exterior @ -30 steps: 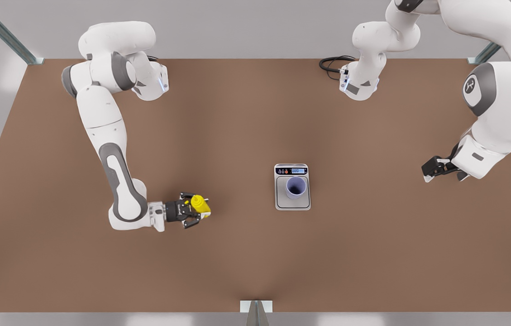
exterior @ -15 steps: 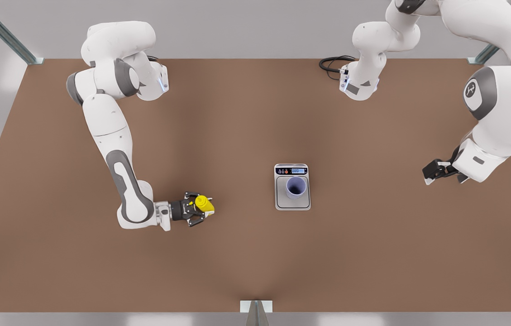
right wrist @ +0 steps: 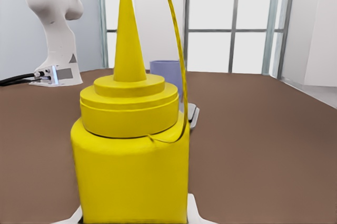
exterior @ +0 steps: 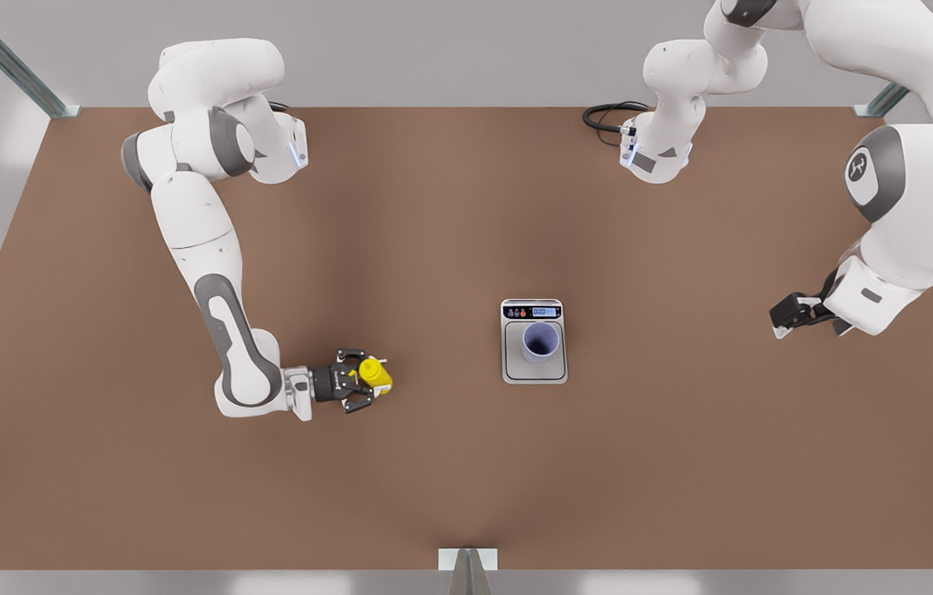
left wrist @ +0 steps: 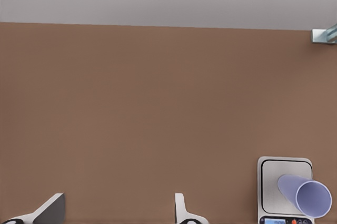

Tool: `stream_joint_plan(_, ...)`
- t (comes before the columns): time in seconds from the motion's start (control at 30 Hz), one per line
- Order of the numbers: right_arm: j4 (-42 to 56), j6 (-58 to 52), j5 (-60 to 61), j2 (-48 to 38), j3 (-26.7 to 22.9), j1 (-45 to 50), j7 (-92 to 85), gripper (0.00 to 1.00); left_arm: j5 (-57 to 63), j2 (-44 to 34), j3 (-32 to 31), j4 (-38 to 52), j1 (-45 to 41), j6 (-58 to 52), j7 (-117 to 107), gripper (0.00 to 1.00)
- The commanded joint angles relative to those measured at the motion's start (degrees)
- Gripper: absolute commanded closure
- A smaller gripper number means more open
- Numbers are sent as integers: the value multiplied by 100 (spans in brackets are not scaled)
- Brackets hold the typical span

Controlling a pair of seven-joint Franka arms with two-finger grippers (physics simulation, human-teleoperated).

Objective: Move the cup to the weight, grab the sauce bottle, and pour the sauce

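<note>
**A:** Where does the bottle sit relative to the fingers?

**B:** The bottle (exterior: 375, 376) stands upright on the counter (exterior: 433, 463), nozzle pointing up. It sits between the fingers of the right gripper (exterior: 367, 380), toward the front view's left. The gripper reaches in level from the side, so the fingers cross the bottle's long axis. In the right wrist view a pale fingertip (right wrist: 197, 211) presses against each side of the yellow body, so the grip looks closed on it.

**A:** And where must it go?

**B:** Toward the front view's right, where the cup (exterior: 540, 341) stands upright and mouth up on the plate of the weight (exterior: 534, 373), well apart from the bottle. The right wrist view shows the cup behind the bottle, to the right of the nozzle. The coming move probably calls for a lift, then a carry along that line.

**A:** What about the other arm?

**B:** The left gripper (exterior: 788, 318) waits at the front view's right, well apart from the weight. Its fingers (left wrist: 51, 208) are spread wide and hold nothing. The right arm is far nearer the bottle.

**A:** Counts?

**B:** One bottle, one cup, one weight, two arms.
</note>
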Motion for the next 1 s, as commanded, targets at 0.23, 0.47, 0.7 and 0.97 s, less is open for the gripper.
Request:
stream_joint_plan(0.23, -39, -198, -105, -36, -9, -238, 61, 0, -1, -1, 0, 0, 0, 0, 0, 0)
stream_joint_plan(0.47, -742, -602, -2864, -923, 598, -2118, 2158, 0, -1, 0, 0, 0, 0, 9, 0, 0)
stream_joint_plan(0.7, 1323, -848, -7391, -2637, 642, -1679, 11995, 0, 25, 26, 0, 0, 0, 18, 9, 0)
stream_joint_plan(0.97, 761, -1007, -7356, -4070, -1221, 307, 13780, 0, 25, 52, -9, 0, 0, 26, 9, 0)
